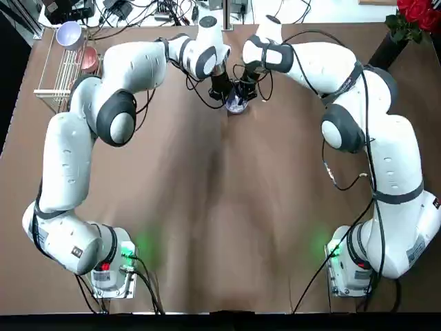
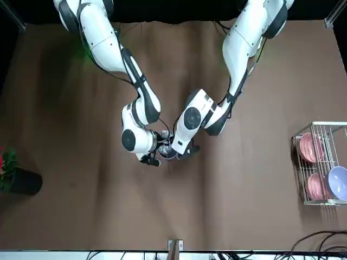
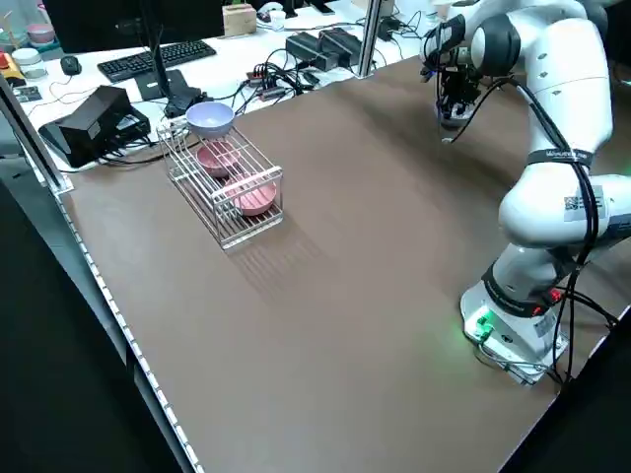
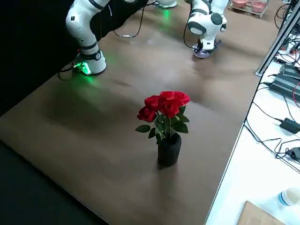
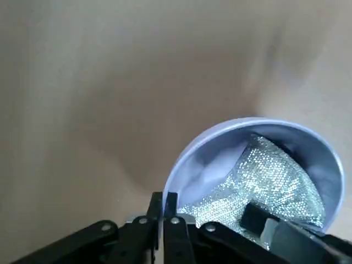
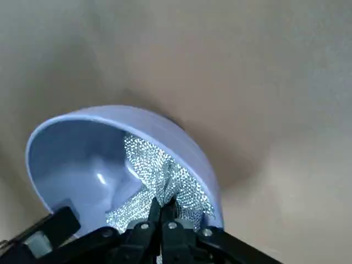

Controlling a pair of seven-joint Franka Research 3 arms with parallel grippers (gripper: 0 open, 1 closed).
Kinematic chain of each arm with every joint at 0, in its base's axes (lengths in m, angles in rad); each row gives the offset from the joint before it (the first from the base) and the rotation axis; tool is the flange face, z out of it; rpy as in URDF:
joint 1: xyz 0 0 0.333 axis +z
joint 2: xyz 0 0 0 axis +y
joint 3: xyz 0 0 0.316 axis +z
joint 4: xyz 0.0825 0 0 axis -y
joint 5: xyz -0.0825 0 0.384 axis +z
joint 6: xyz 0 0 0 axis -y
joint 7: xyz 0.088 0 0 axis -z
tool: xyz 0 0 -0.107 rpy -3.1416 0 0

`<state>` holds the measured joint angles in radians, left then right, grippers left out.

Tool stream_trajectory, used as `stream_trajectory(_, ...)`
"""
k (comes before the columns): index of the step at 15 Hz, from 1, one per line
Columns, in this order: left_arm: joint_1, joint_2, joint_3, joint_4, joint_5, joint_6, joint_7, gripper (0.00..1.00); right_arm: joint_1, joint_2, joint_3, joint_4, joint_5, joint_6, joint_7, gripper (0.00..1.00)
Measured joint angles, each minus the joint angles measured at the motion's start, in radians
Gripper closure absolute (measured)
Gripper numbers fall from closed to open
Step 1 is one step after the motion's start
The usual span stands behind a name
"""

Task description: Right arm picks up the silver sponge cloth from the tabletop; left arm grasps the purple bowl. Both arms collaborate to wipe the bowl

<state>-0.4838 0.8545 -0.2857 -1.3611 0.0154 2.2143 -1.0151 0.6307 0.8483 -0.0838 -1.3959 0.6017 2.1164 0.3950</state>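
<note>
The purple bowl is at the far middle of the tabletop, where both arms meet. It is tilted in the left wrist view, and my left gripper is shut on the bowl's rim. The silver sponge cloth lies pressed against the glossy inside of the bowl. My right gripper is shut on the cloth, reaching over the bowl's wall. From above, the left gripper and the right gripper flank the bowl closely.
A wire rack at the far left holds pink bowls and another lavender bowl. A black vase of red roses stands at the far right. Cables and gear lie beyond the far edge.
</note>
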Motion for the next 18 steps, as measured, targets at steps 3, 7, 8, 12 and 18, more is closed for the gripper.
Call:
stream_trajectory(3,-0.001,0.000,-0.002,0.000,0.000,0.000,0.000,0.96,0.001,0.000,-0.001,0.010,-0.017,-0.038,-0.028,0.98)
stream_trajectory(7,0.004,0.000,-0.005,0.000,0.000,0.000,0.000,0.96,0.003,0.000,0.000,0.014,-0.016,-0.048,-0.028,0.98)
stream_trajectory(8,0.007,0.000,-0.007,0.000,0.000,0.000,0.000,0.96,0.003,0.000,-0.001,0.014,-0.013,-0.048,-0.005,0.98)
stream_trajectory(12,0.016,0.000,-0.012,0.000,0.000,-0.001,0.001,0.96,0.003,0.001,-0.001,0.014,0.010,-0.046,0.129,0.98)
stream_trajectory(18,0.021,0.000,-0.012,0.000,0.000,-0.001,0.001,0.96,0.002,0.007,-0.007,0.014,0.085,-0.047,0.166,0.98)
